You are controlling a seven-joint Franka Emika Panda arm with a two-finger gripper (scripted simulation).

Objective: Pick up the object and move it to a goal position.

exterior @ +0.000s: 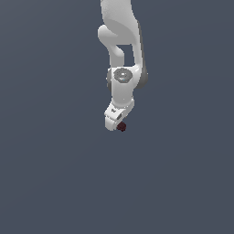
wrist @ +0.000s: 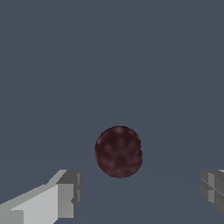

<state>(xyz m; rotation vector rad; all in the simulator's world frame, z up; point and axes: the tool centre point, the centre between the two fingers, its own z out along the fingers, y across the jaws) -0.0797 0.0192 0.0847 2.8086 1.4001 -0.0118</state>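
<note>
Low against the flat grey-blue ground, near the middle of the exterior view: one white arm (exterior: 122, 55) reaching down from the top edge, ending in one end effector (exterior: 117, 124), pale and blocky. Spread wide in the wrist view, with one light fingertip (wrist: 61, 199) at one side and one darker fingertip (wrist: 213, 188) at the far side, a broad stretch of bare ground between them. Clamped on nothing; neither fingertip touching anything that shows. One object (wrist: 118, 151), a small maroon lump with a mottled, bumpy skin, roughly round, sitting in that gap but nearer the light fingertip than the darker one, apart from both. Same object (exterior: 121, 126) in the exterior view just a dark red speck tucked against the lower tip of the end effector, on the exterior view's right of it, far smaller than the white hand above. Whether resting on the ground or lifted off it: cannot tell, no shadow or edge to judge by. Count, then: one arm, one end effector with two fingertips, one maroon object, one plain surface (exterior: 50, 183) filling the rest of both views.
</note>
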